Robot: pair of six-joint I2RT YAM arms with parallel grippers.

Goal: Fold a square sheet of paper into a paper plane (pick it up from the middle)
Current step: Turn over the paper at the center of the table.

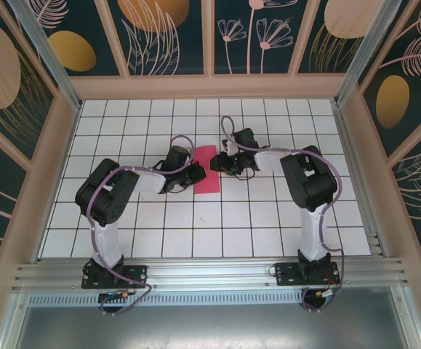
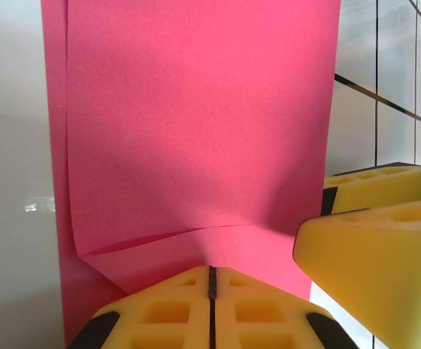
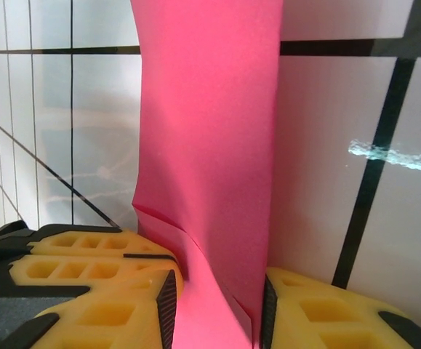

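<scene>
In the middle of the bench [image 1: 195,233], the paper [image 1: 204,169] sits folded into a strip between the arms. The left pincer [image 2: 211,273] is clenched on one edge. The right pincer [image 3: 217,291] straddles the other, jaws apart, nothing clamped. My worry: if it closes skewed or both pull, the thin sheet buckles or tears.

The paper [image 1: 204,170] is plain magenta-pink, the left end effector [image 2: 211,273] yellow-and-black, the table [image 1: 268,218] white, black-gridded.
</scene>
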